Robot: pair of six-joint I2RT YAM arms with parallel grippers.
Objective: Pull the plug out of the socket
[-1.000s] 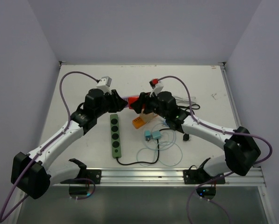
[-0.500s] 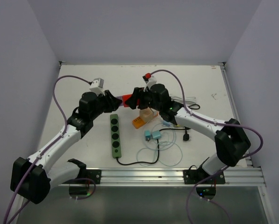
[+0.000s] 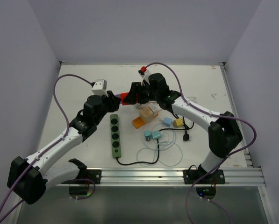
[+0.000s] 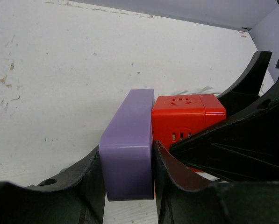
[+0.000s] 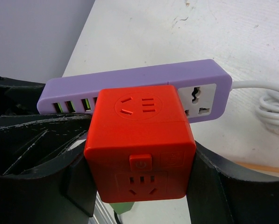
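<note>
Above the scuffed white tabletop (image 3: pixel 83 79), boxed in by pale lilac walls (image 3: pixel 144 28), my arms angled inward, wrists close together. My left end effector (image 4: pixel 128 163) was clamped on the purple socket strip (image 4: pixel 130 130) and my right end effector (image 5: pixel 140 179) on the red cube plug (image 5: pixel 139 126), which sat flush against the strip, its power-symbol button (image 5: pixel 140 164) towards my right wrist

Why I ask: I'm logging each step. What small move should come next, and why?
Probably the right gripper should pull the red cube adapter straight away from the purple power strip while the left gripper holds it steady. Each gripper is shut on its part, and the cube sits flush against the strip, not yet unplugged.
</note>
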